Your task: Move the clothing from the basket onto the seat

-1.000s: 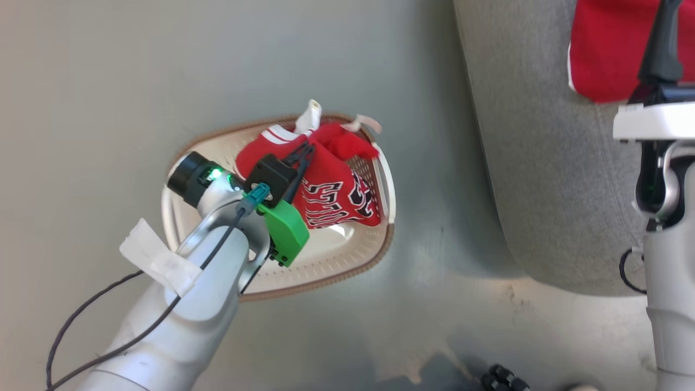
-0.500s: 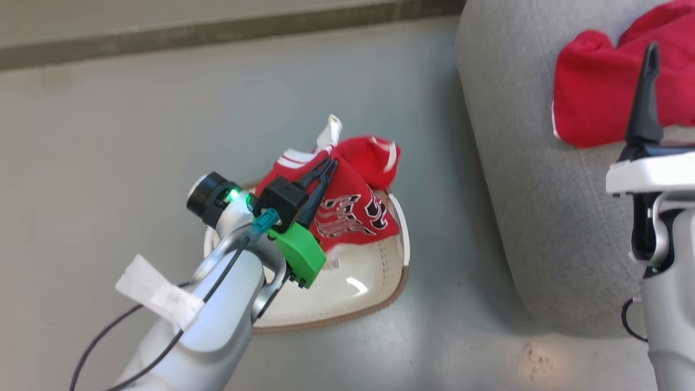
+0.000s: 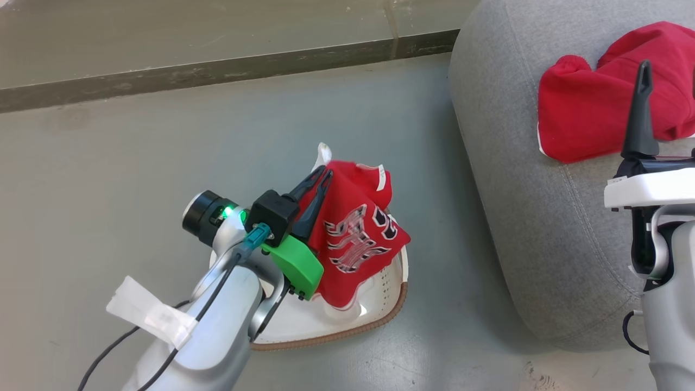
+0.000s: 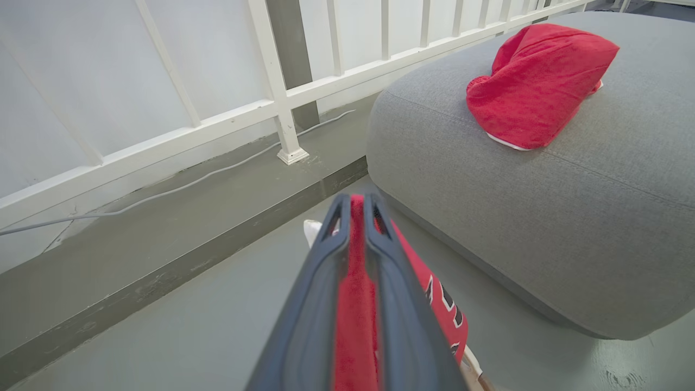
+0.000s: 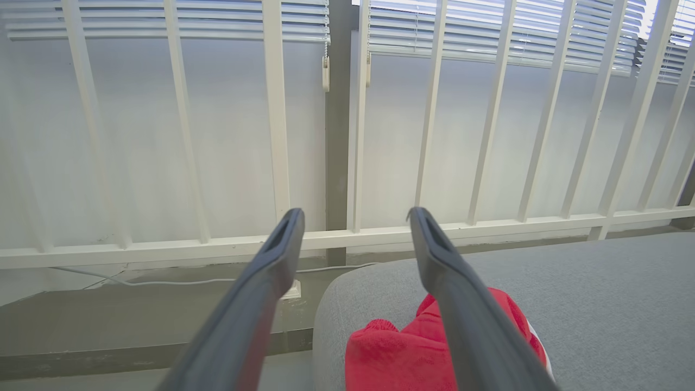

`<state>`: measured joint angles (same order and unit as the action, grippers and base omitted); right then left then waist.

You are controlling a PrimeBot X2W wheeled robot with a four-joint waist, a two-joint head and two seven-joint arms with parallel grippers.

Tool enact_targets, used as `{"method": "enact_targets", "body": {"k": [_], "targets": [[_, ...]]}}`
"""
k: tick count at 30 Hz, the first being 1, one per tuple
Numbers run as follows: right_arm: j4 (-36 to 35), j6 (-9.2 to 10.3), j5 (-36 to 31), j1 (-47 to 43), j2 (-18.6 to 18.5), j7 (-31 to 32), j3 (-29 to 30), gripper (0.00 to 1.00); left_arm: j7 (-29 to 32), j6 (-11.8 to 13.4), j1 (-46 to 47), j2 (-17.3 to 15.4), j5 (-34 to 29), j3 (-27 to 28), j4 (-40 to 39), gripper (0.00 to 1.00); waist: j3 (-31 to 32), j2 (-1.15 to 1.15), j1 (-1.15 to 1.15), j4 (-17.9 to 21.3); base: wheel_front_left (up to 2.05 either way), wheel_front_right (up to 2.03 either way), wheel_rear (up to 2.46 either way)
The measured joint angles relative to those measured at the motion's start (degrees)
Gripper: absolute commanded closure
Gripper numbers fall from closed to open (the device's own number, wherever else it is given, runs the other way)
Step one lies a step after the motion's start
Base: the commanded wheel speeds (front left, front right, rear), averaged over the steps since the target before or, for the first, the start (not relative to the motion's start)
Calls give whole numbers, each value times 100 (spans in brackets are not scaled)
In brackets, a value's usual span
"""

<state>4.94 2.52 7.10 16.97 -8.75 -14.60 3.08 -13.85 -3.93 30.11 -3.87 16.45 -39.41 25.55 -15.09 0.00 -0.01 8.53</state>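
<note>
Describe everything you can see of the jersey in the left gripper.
The jersey is red fabric with white trim and black, white-edged lettering. It hangs crumpled from the left gripper, whose dark fingers are shut on a fold near its top. Its lower edge dangles over the basket; whether they touch cannot be told. It is apart from the seat.

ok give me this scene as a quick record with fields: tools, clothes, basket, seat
left tool: shut on the jersey, fabric pinched between its fingers
jersey: hanging from the left tool, lower end over the basket
basket: on the grey floor, beside the seat
plain red garment: lying on the seat
right tool: open, holding nothing, above the seat by the plain red garment
task left: jersey not yet on the seat
</note>
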Motion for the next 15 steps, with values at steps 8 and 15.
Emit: {"method": "enact_targets", "body": {"k": [8,15], "targets": [[-40,4,9,-38,-15,0,83,0,70,93,-120,-100,0,19,-263,56,35,0,0,23,0,0,0],[-53,10,9,-146,-38,0,149,0,78,199,-288,-114,90,129,-524,0,157,0,0,-36,0,0,0]]}}
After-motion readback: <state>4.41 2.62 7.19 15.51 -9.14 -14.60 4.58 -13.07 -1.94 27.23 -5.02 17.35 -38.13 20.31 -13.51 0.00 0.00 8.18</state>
